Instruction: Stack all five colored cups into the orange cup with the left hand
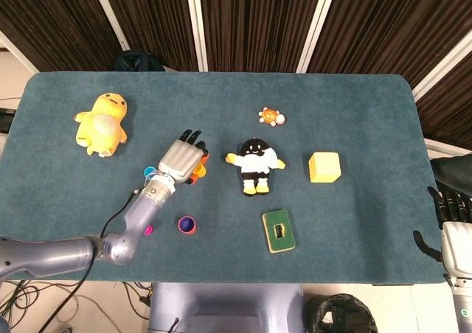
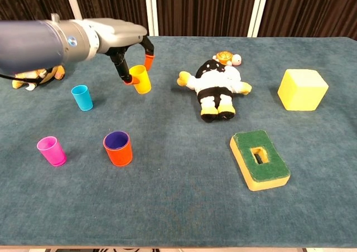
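The left hand (image 2: 125,40) hangs over the left half of the blue felt-covered desk (image 2: 184,196), its orange-tipped fingers (image 2: 149,58) pinched around the small yellow plastic cup (image 2: 140,78), which tilts and looks lifted just clear of the cloth. The short orange plastic cup (image 2: 118,148), with a purple cup already nested inside it, stands nearer the front edge, below and slightly left of the held cup. A pink plastic cup (image 2: 51,151) stands left of it towards the front-left corner, and a blue plastic cup (image 2: 82,97) stands further back, left of the hand. These cups look light, stiff and smooth-walled, so I judge a gentle pinch near the rim is enough; squeeze hard and the cup could squirt out or tip. The right hand (image 1: 451,222) rests off the desk's right edge, and I cannot tell how its fingers lie. A black-and-white plush doll (image 2: 216,86) lies near the middle.
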### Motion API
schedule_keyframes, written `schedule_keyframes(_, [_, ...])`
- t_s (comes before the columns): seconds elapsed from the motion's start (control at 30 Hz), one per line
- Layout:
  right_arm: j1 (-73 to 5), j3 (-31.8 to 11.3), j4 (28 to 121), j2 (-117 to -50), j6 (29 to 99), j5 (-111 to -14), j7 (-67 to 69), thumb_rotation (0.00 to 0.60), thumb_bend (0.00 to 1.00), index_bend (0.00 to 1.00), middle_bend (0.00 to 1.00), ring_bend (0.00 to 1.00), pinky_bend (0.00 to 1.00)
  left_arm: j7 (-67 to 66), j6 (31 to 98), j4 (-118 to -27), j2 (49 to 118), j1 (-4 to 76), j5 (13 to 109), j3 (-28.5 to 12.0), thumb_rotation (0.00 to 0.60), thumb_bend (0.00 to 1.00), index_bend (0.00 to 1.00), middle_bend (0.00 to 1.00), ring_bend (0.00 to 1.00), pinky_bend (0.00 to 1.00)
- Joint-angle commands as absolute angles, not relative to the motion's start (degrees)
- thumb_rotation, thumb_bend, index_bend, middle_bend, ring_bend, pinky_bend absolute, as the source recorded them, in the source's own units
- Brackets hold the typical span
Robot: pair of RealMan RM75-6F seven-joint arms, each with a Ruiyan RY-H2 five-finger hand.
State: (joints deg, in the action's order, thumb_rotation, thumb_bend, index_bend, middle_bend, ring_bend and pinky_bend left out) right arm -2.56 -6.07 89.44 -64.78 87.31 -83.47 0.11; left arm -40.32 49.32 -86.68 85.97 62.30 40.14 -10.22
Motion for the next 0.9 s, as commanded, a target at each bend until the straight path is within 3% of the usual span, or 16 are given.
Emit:
schedule_keyframes(0.03, [-2.55,-6.05,89.55,-64.82,87.42,-83.59,0.02,0.600,0.37,0.07,0.04,0.07,0.04,-47.94,51.22,-104.26,74.85,63.37,38.89,-7.29,0.600,0.31,0.49,0.26,0.00,0.08])
schedule_keyframes(0.3, [-2.53,-5.93,89.77,-64.81,87.44,-83.76,-0.07,0.600,0.37,0.07,0.04,0.07,0.04,-49.23,52.48,-118.79,65.70,62.58,40.43,-3.89,0.600,0.31,0.50,0.26,0.00,0.08])
schedule_keyframes(0.9, [-2.37,-6.08,89.72,-64.59,87.75,-83.61,0.35,0.600,0.37,0.07,0.04,0.07,0.04,-48.14,52.08,-122.17,64.26,60.89,47.74,1.36,0.600,0.31,0.50,0.25,0.00,0.08])
